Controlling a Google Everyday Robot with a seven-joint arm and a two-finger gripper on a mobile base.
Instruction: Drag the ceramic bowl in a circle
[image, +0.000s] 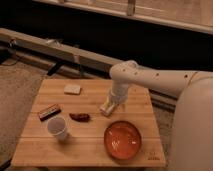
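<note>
Hand (116, 101) hangs above wooden table (90, 146) behind ceramic bowl (122, 140).

Warm wood, one orange-red bowl, a white arm against the dark

The table (90, 150) is pale honey wood with faint plank lines running left to right. The bowl (122, 140), lower right of centre, is glossy orange-red with a darker rim. The cup (58, 128) at lower left is white. Beside it lie a dark reddish-brown lump (79, 117) and a dark brown bar (49, 112); a cream square (72, 89) sits at upper left. The gripper (116, 99), off-white like its arm (160, 80), hangs mid-frame above a cream-white bottle (106, 108).
</note>
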